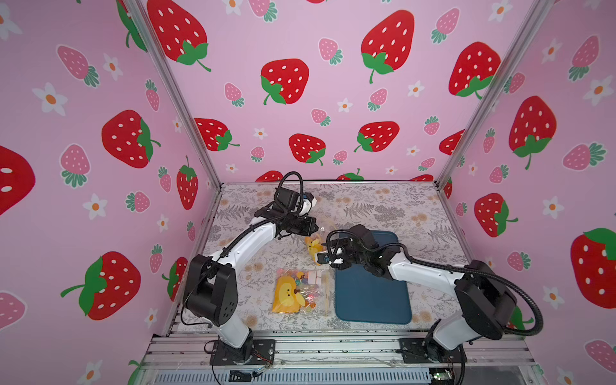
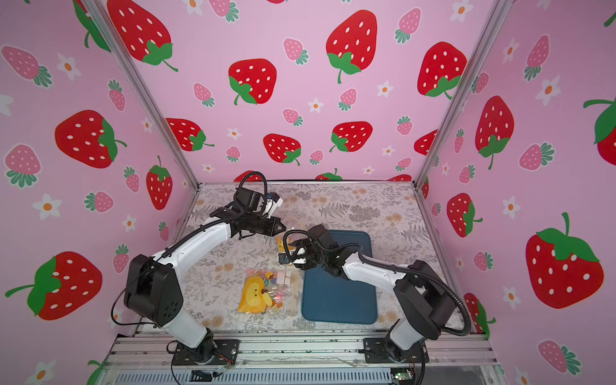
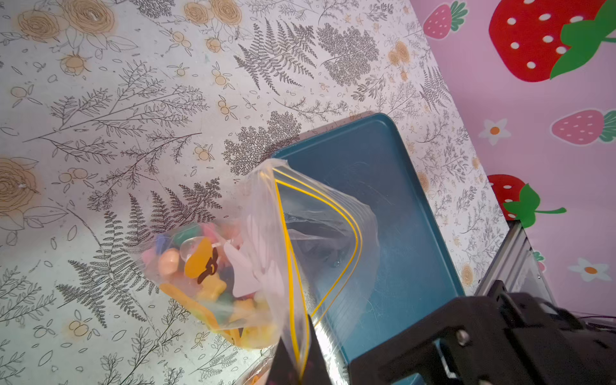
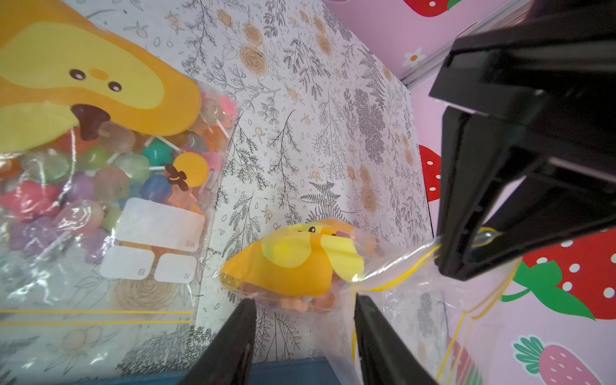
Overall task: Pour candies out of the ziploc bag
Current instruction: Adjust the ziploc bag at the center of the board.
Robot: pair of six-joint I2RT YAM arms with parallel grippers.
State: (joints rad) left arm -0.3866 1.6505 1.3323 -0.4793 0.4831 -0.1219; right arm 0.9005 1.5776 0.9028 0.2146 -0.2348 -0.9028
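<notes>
- The ziploc bag (image 3: 266,233) is thin, clear, limp film. It is probably slippery under hard pads and will fold wherever it is pinched. The stiffer yellow zip edge and the bottom corners look like the soundest places to take hold.
- The candies (image 3: 186,266) are small, light and loose, and they sag as one lump into the closed end. They will likely slide as soon as the bag tips.
- The left gripper (image 3: 300,353) is clamped tight on the zip edge. The bag hangs from it with its mouth gaping, just beside the blue tray (image 3: 416,233).
- The right gripper (image 4: 305,300) has its jaws parted and grips nothing. The candy-filled end lies just ahead of its fingertips, roughly centred on the gap.
- A second bag (image 1: 296,290) lies flat on the table (image 1: 383,206), near the tray.
</notes>
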